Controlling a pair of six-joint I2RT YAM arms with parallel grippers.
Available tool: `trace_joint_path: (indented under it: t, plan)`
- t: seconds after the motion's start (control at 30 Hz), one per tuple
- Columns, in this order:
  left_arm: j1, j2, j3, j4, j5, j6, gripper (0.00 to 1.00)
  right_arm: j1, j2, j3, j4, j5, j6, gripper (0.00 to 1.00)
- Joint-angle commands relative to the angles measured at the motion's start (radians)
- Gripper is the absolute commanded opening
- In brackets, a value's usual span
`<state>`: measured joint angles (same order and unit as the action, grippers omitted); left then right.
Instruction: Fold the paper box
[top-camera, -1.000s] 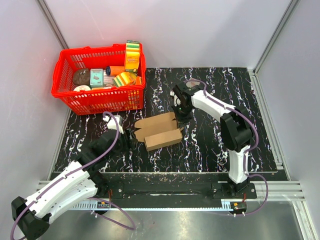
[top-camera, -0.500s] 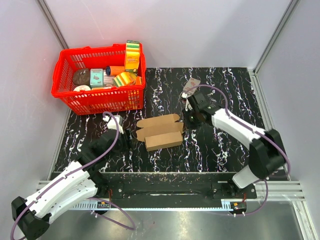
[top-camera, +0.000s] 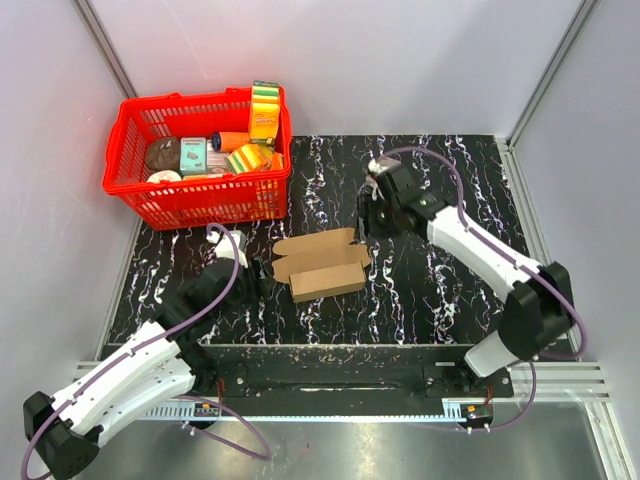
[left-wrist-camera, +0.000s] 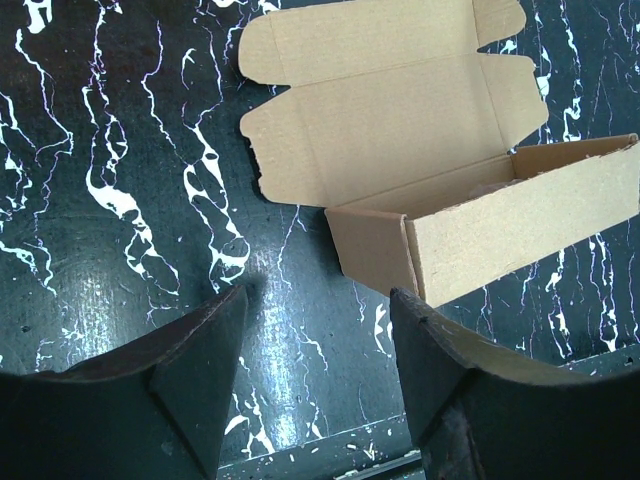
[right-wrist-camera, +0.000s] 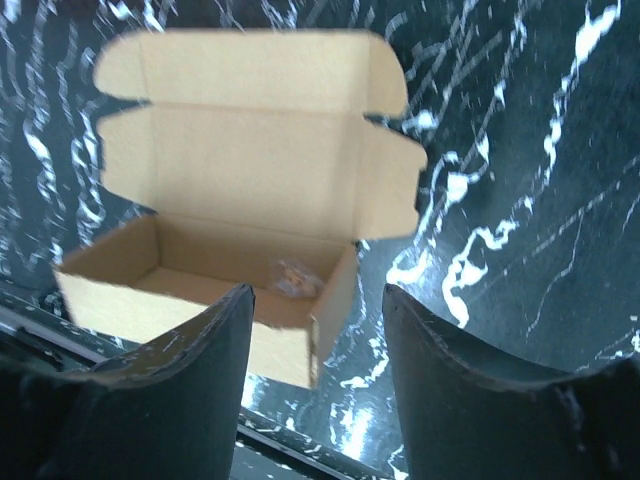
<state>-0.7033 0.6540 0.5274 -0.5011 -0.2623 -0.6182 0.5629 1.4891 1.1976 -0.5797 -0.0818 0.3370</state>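
Near the middle of the black, white-veined tabletop (top-camera: 420, 290): plain brown cardboard paper box (top-camera: 322, 268), tray walls upright, lid and its rounded flaps lying open flat on the far side. Inside the tray, a small pale scrap (right-wrist-camera: 292, 276), too blurred to name. Just beside the box's left end: left gripper (top-camera: 257, 274), fingers spread, grasping nothing. Near the lid's far right corner: right gripper (top-camera: 363, 224), fingers likewise parted, nothing between them. At far left: red plastic mesh basket (top-camera: 130, 185) of groceries.
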Motion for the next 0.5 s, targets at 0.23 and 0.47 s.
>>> trace_joint_path:
  t: [0.23, 0.47]
  plan:
    - [0.005, -0.04, 0.005, 0.022, 0.009, -0.005, 0.64, 0.005, 0.364, 0.485, -0.462, -0.082, -0.05, 0.64]
    - [0.005, -0.045, 0.003, 0.03, 0.026, 0.005, 0.64, 0.005, 0.444, 0.488, -0.505, -0.088, -0.052, 0.65]
